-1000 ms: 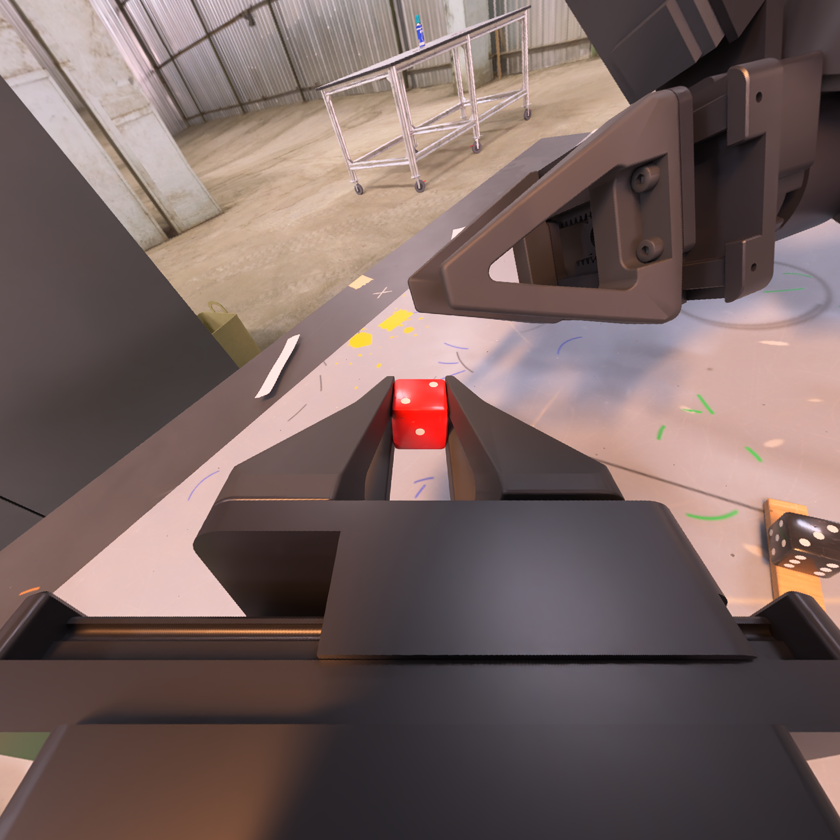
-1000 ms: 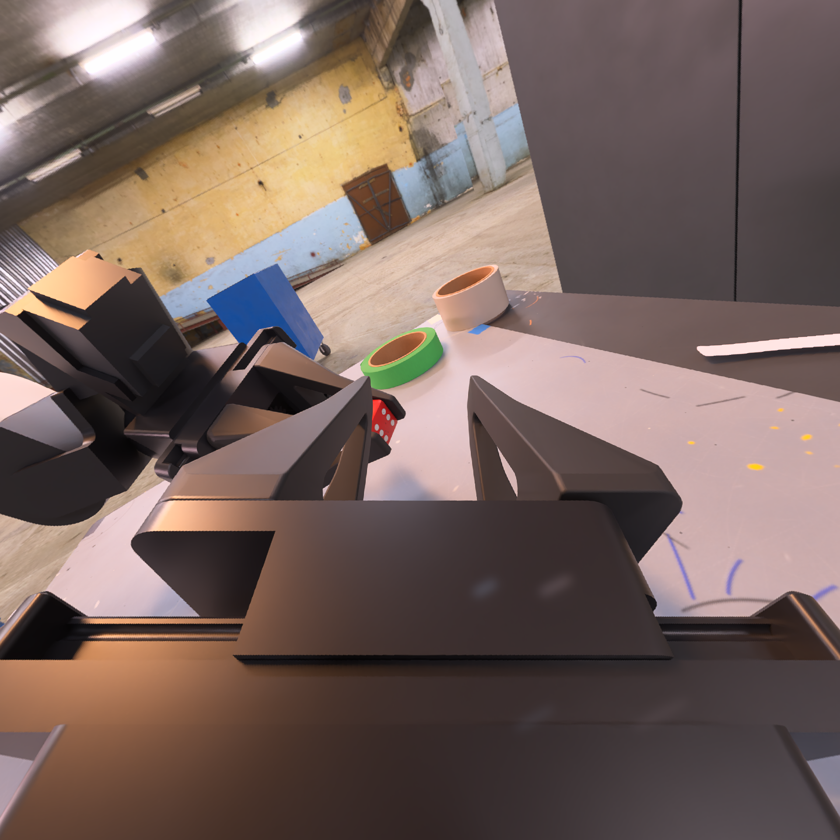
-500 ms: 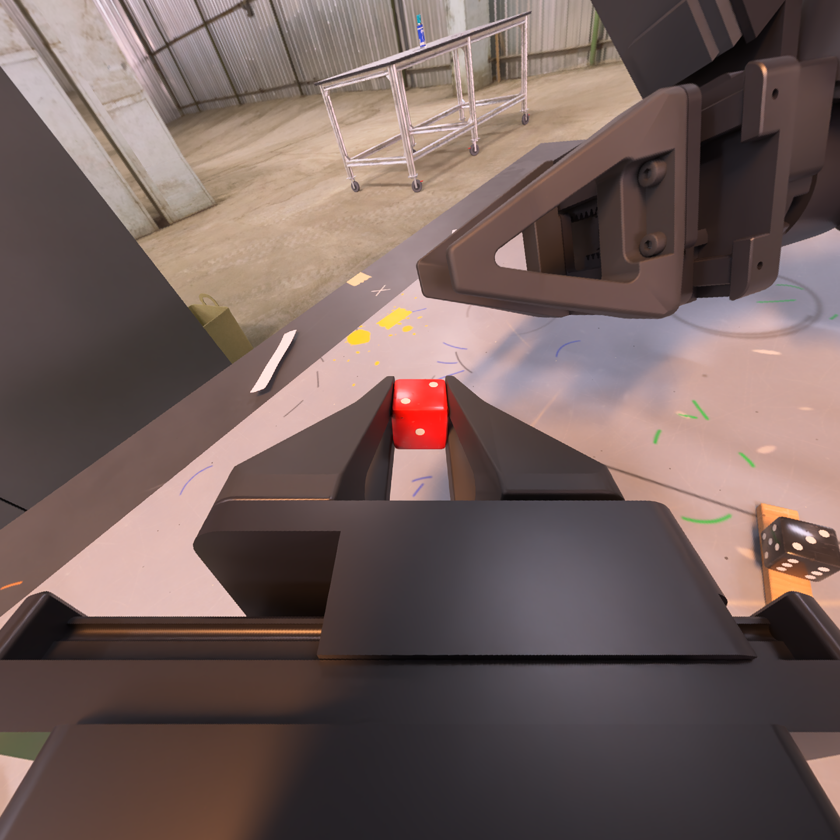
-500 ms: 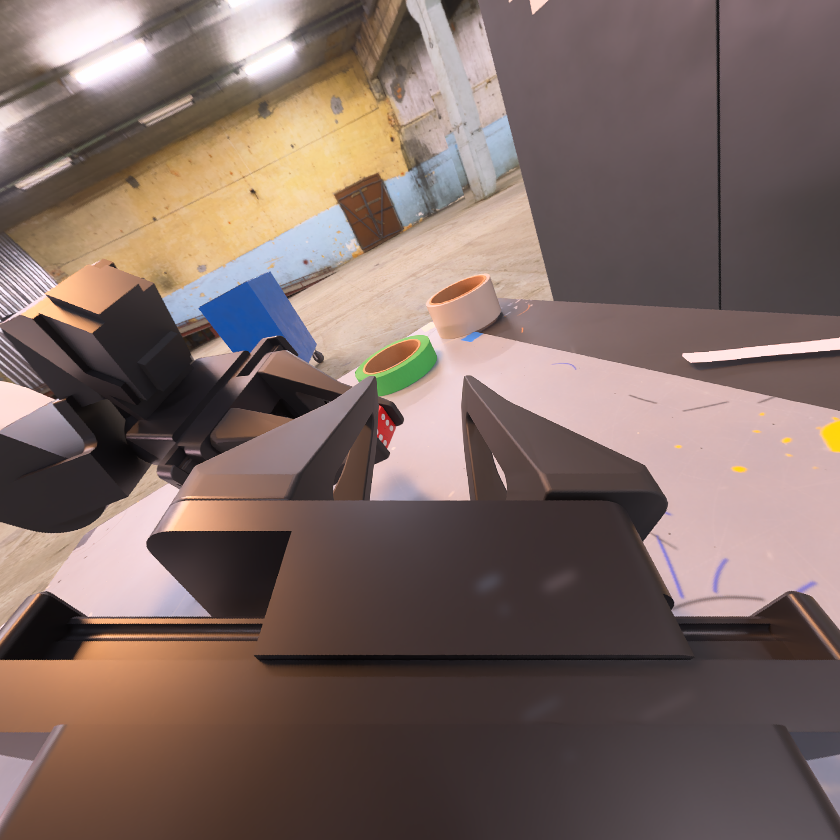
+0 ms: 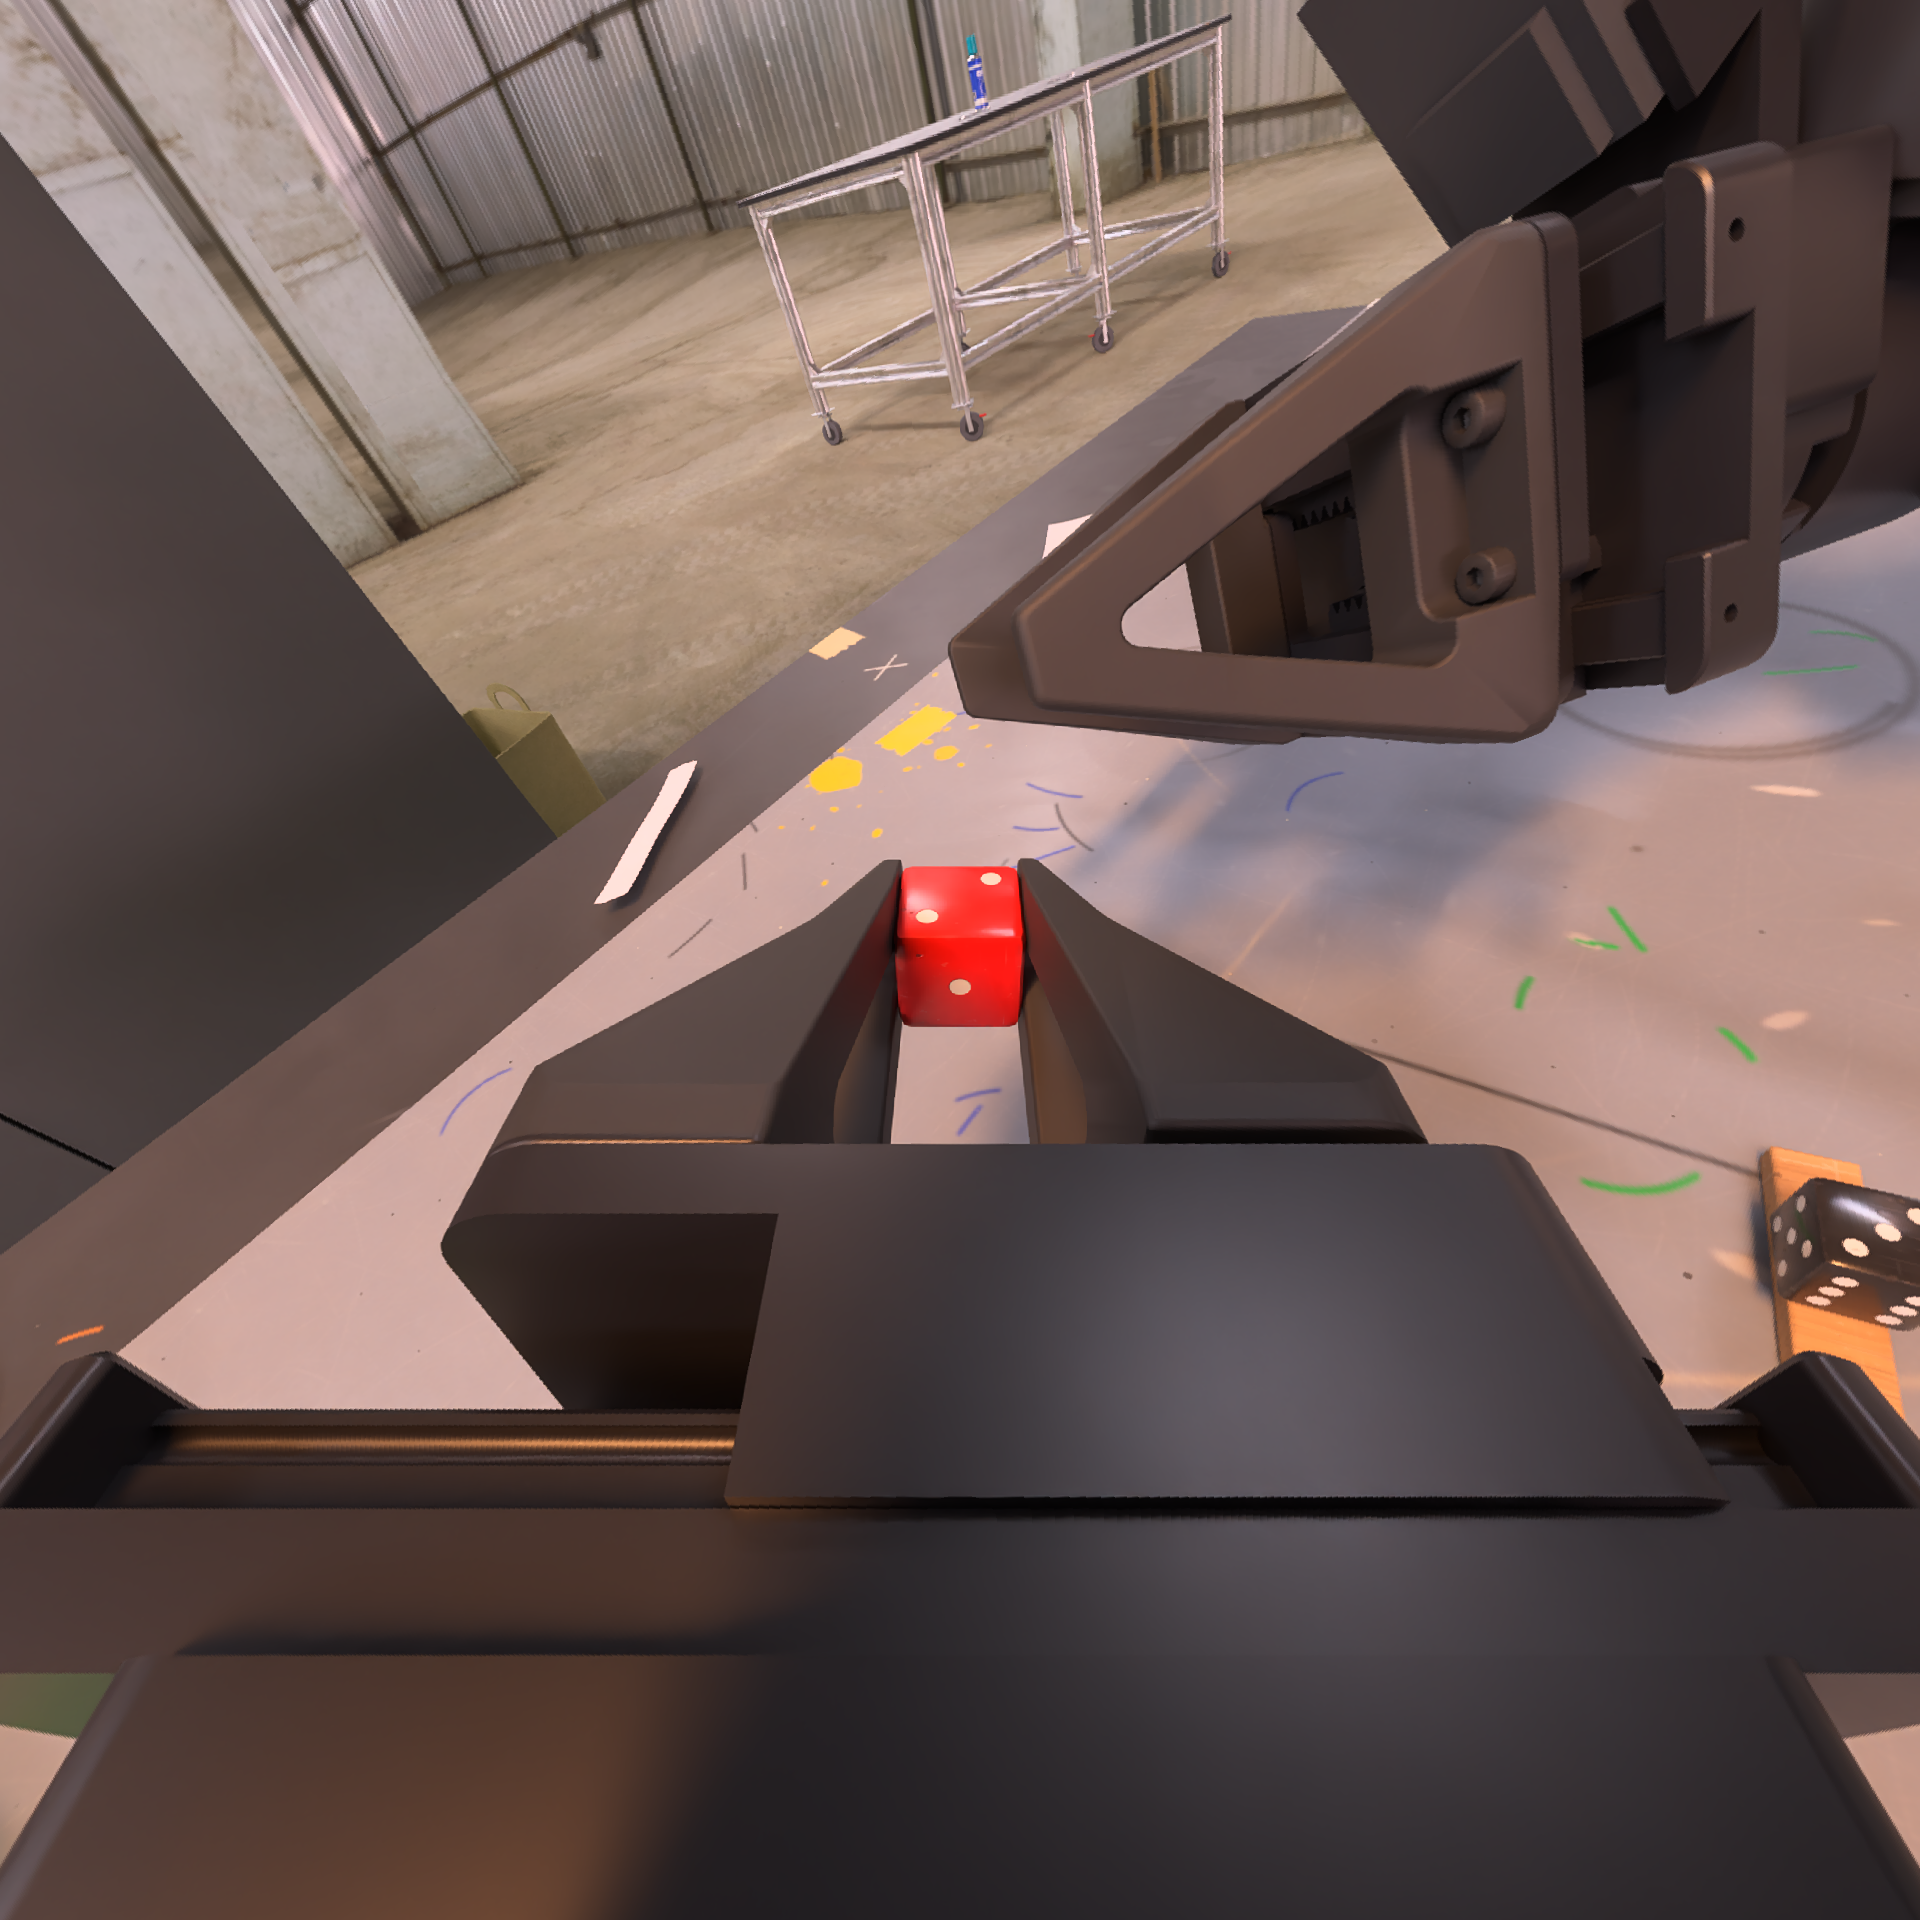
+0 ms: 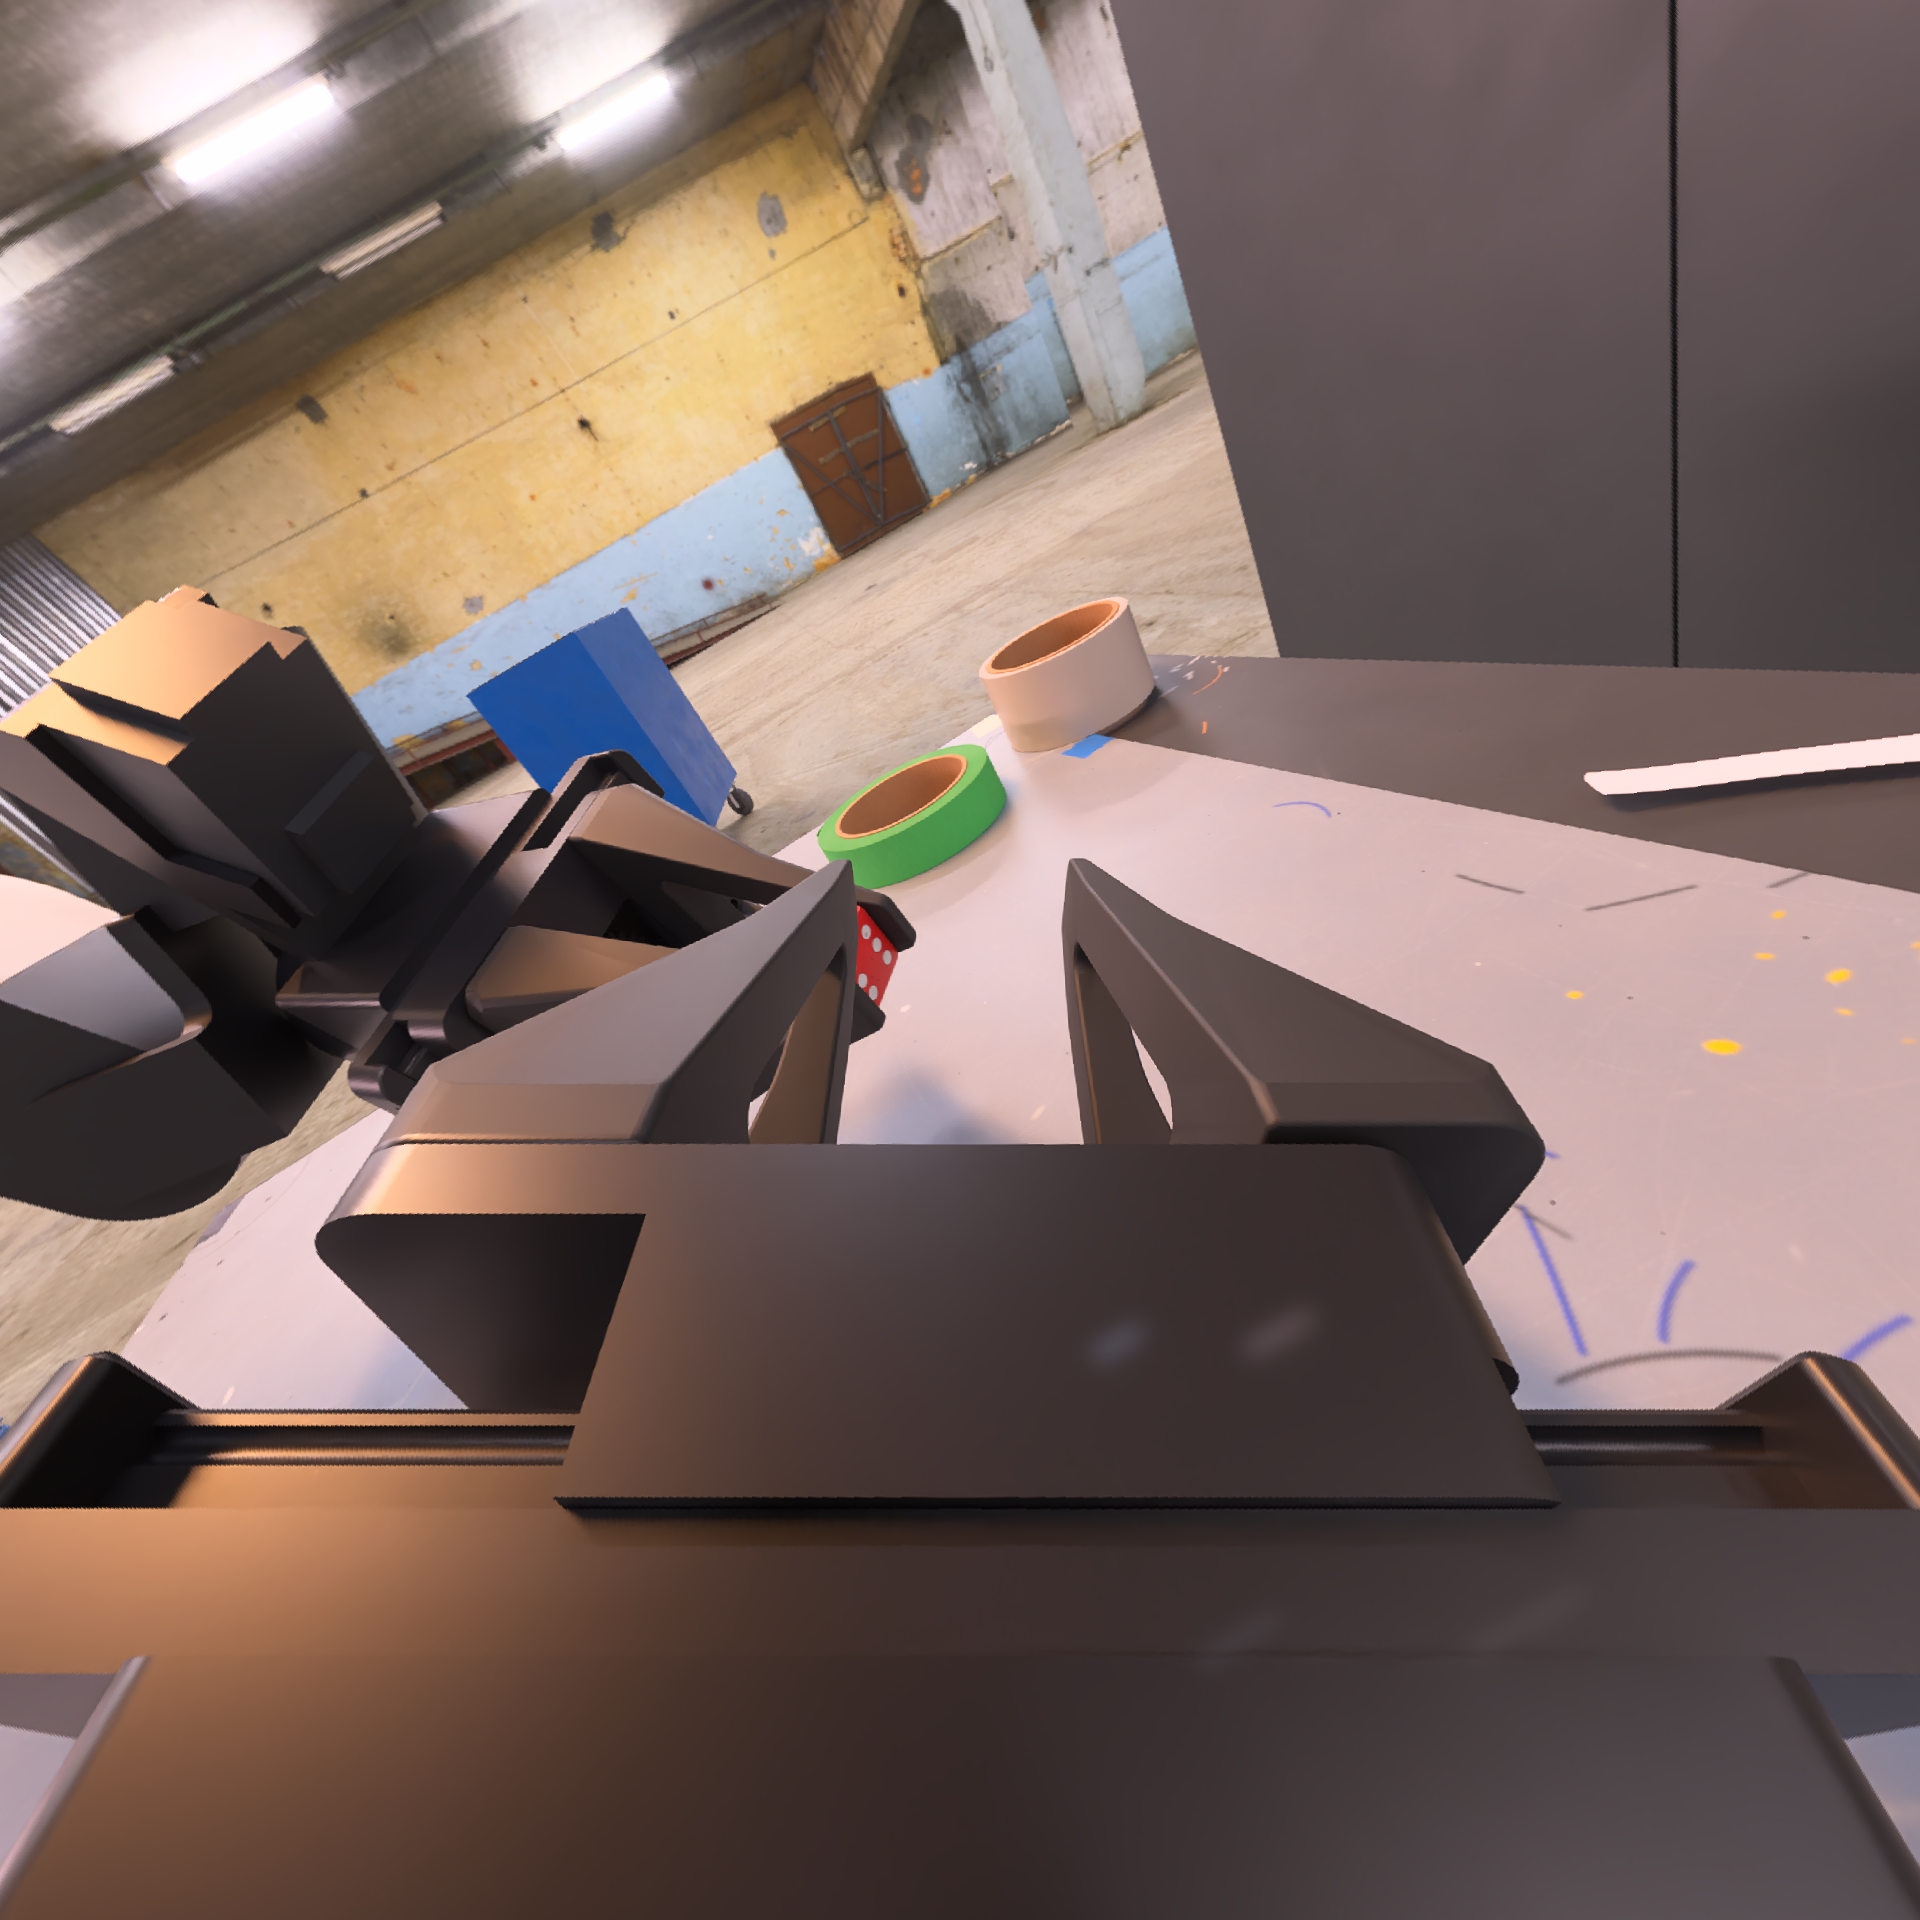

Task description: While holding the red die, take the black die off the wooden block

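My left gripper (image 5: 958,883) is shut on the red die (image 5: 958,951) and holds it above the table. The black die (image 5: 1844,1262) sits on the wooden block (image 5: 1834,1361) at the right edge of the left wrist view. My right gripper (image 6: 958,878) is open and empty; it also shows in the left wrist view (image 5: 1299,644), hanging above the table, up and to the right of the red die. In the right wrist view the red die (image 6: 875,956) peeks out behind my right gripper's left finger, held by the left gripper. The black die is out of the right wrist view.
A green tape roll (image 6: 914,816) and a beige tape roll (image 6: 1070,675) stand near the table's far edge. A white strip (image 6: 1756,764) lies on the dark table border, also in the left wrist view (image 5: 646,836). Dark panels rise beside the table.
My right gripper has drifted slightly across the left wrist view and its own view has shifted a little. The left gripper keeps hold of the red die.
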You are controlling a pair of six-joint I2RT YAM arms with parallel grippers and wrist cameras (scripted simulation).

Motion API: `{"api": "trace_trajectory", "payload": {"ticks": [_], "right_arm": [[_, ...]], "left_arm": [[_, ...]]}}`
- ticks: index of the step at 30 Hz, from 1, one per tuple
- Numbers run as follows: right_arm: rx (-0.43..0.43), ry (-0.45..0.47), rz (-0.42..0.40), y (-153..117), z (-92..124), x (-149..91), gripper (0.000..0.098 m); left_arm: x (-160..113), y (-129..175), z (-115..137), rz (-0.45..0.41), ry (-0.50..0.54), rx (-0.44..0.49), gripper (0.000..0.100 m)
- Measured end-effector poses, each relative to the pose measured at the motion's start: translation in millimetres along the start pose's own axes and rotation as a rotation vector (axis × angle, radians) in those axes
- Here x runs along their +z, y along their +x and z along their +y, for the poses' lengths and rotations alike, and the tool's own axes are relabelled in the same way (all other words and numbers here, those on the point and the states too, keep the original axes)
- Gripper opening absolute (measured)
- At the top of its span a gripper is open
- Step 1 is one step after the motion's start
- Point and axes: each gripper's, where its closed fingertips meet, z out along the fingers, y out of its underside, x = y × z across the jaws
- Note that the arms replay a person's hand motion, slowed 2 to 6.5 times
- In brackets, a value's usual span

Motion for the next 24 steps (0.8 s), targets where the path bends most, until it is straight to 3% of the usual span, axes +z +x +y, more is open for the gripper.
{"api": "trace_trajectory", "payload": {"ticks": [6, 13, 18, 24], "right_arm": [[0.005, 0.018, 0.032, 4.3, -3.1, -2.4, 0.03], [0.013, 0.05, -0.028, -3.9, -9.2, -3.5, 0.0322], [0.009, 0.035, -0.045, -5.3, -5.9, -2.1, 0.0342], [0.005, 0.002, -0.004, 2.1, -0.8, -1.1, 0.0342]], "left_arm": [[-0.3, -0.3, -1.5, 0.005, 0.008, -0.024, 0.018], [0.1, -1.0, 0.2, 0.007, 0.001, -0.026, 0.018], [0.2, -0.8, 0.5, 0.008, 0.0, -0.011, 0.018], [-0.5, -1.3, 0.5, -0.005, 0.001, 0.0, 0.018]]}}
